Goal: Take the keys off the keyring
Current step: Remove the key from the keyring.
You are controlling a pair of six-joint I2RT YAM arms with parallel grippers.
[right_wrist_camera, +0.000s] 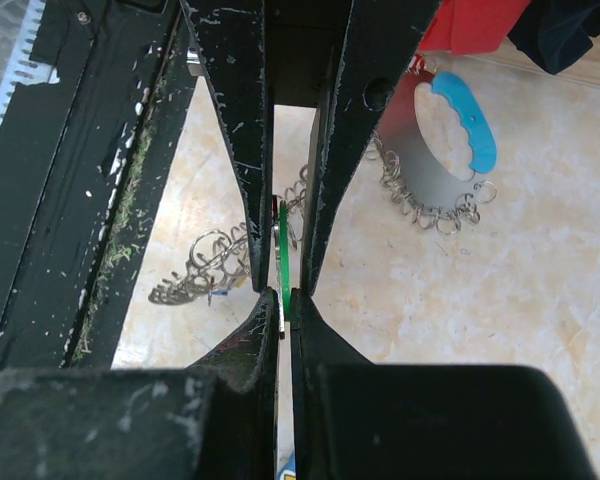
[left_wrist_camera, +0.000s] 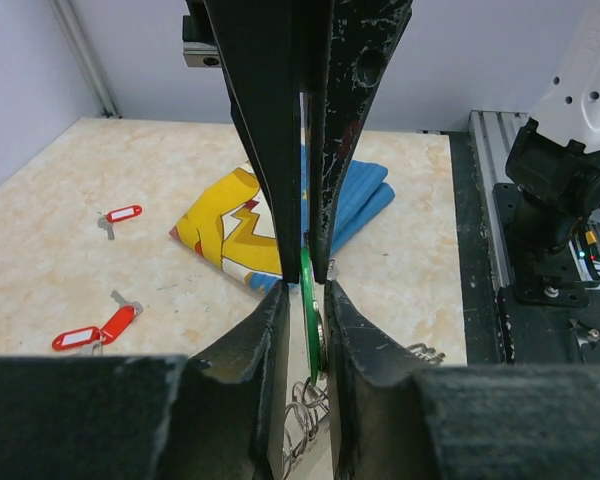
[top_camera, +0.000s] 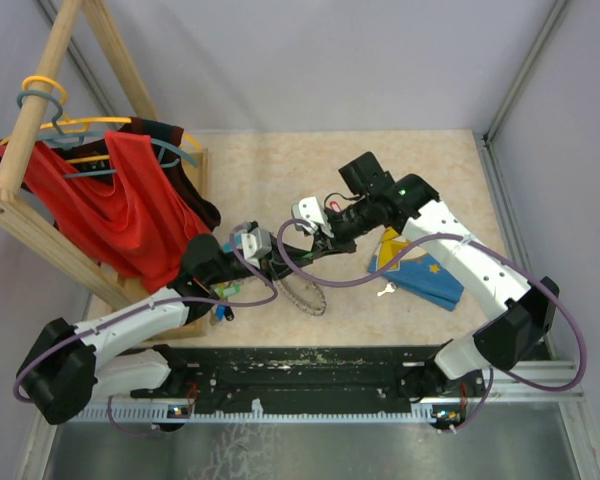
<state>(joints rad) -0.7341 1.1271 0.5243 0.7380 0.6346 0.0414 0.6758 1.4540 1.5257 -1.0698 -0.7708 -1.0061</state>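
Progress partial | you have red-tagged keys (left_wrist_camera: 98,332) loose on tabletop (left_wrist_camera: 70,260) | left end effector (left_wrist_camera: 307,285) closing around green-tagged key, right end effector (right_wrist_camera: 283,295) pinched shut on it | keyring (top_camera: 306,293) seemingly holds more.

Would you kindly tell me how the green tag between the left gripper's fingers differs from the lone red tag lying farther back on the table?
The green tag stands upright, edge-on; the lone red tag lies flat, showing a white label. The green tag is held by the right gripper, between the left gripper's closing fingers, above silver loops; the red tag lies free on the table, held by nothing. Both are small plastic key tags.
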